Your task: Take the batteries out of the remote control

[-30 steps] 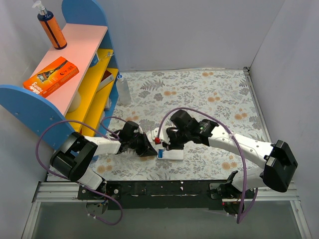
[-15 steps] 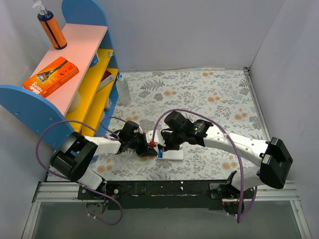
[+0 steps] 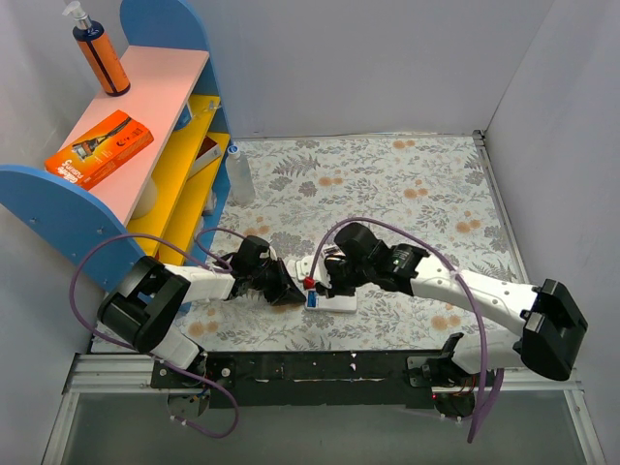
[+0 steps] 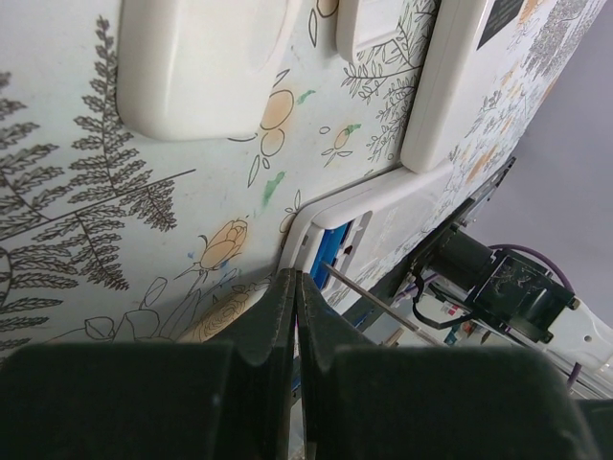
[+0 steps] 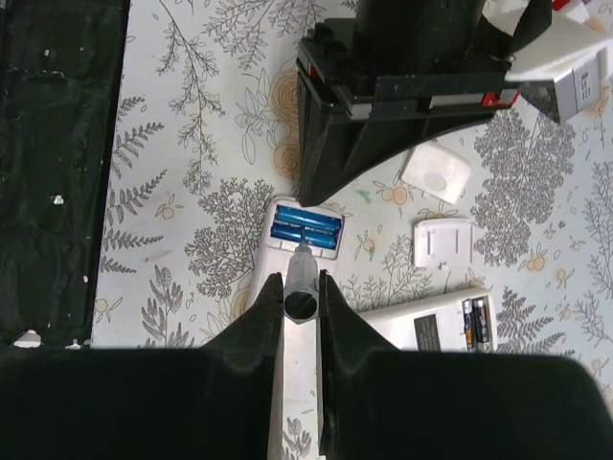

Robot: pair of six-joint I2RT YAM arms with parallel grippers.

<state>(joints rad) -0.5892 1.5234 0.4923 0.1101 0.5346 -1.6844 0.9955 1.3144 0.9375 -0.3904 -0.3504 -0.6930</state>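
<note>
The batteries [image 5: 306, 230] are seen side by side in the open compartment at one end of the remote [image 5: 300, 383], which lies flat on the desk [image 5: 182, 144] near its front edge, between the two arms. In the top view the blue cells [image 3: 313, 300] are visible at the left end of the remote [image 3: 334, 303].

The right gripper [image 5: 300, 283] is held over the remote with its jaws drawn narrow, clamped on a slim grey tool [image 5: 301, 287]. The tool's tip is pointed at the near edge of the batteries; whether it touches them cannot be told.

The left gripper [image 4: 295, 278] is set low at the compartment end of the remote, opposite the right one. Its jaws are closed together with nothing held between them, and their tips are placed on the desk just beside the remote's end. The blue cells [image 4: 335, 244] and the thin tool tip [image 4: 378, 299] are seen just past them.

A flat white cover [image 5: 442, 240] and a rounded white piece [image 5: 436, 172] lie apart on the desk beyond the remote. A second remote [image 5: 431, 326], with dark cells in its open compartment, lies beside the first. A blue and yellow shelf [image 3: 58, 208] stands at the far left, and a clear bottle [image 3: 238, 174] is on the desk next to it.
</note>
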